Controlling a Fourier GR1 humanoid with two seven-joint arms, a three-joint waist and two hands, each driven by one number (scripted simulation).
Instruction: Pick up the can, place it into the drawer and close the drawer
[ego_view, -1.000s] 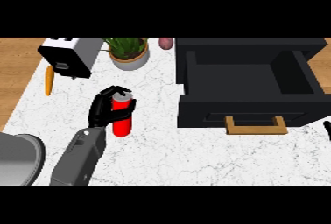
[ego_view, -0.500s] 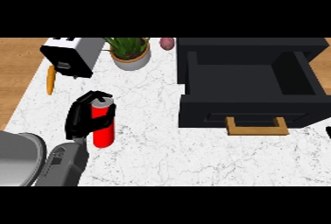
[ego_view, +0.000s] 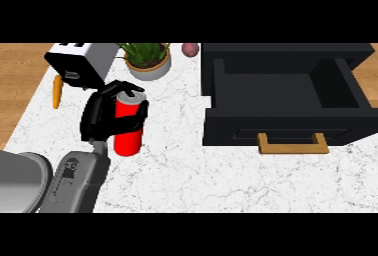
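Gripping the red can (ego_view: 128, 131), the left hand (ego_view: 103, 116) has its fingers curled round the can's upper half, thumb over the silver top; can roughly upright over the white marble counter (ego_view: 184, 175). Head view only. Right of the hand, well apart: black drawer (ego_view: 284, 95), pulled open, wooden handle (ego_view: 293, 143) facing front. Beyond the hand: toaster (ego_view: 80, 64), potted plant (ego_view: 148, 60). Left of it: carrot (ego_view: 57, 93). Right hand out of sight.

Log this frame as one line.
phase: transport | left hand: curled round red can | right hand: out of view | drawer: open, empty | can: not yet in drawer
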